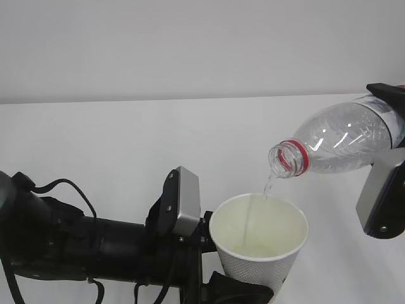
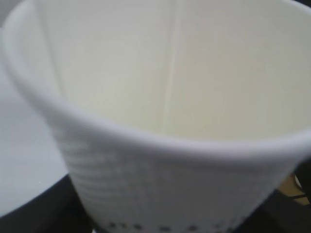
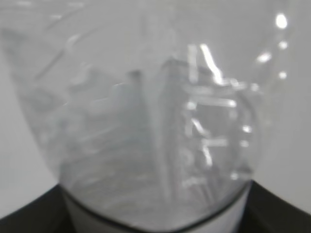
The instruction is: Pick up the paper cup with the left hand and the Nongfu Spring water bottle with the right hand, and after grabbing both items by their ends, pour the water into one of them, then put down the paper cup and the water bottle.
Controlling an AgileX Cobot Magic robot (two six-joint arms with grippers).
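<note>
Left end effector (image 1: 218,269) pinching paper cup (image 1: 258,244); right end effector (image 1: 389,152) pinching bottle (image 1: 335,140) (tilted, pouring).

A white table (image 1: 126,145) fills the exterior view from 3 o'clock round to 9 o'clock. Behind it, toward 12 o'clock, stands a plain pale grey wall (image 1: 190,44), meeting the table along 1 straight edge.

I saw a white, faintly dotted paper cup (image 1: 259,244), a clear plastic bottle (image 1: 338,140) with red neck ring, colourless water (image 1: 267,187), black arms, a white table (image 1: 126,139).
</note>
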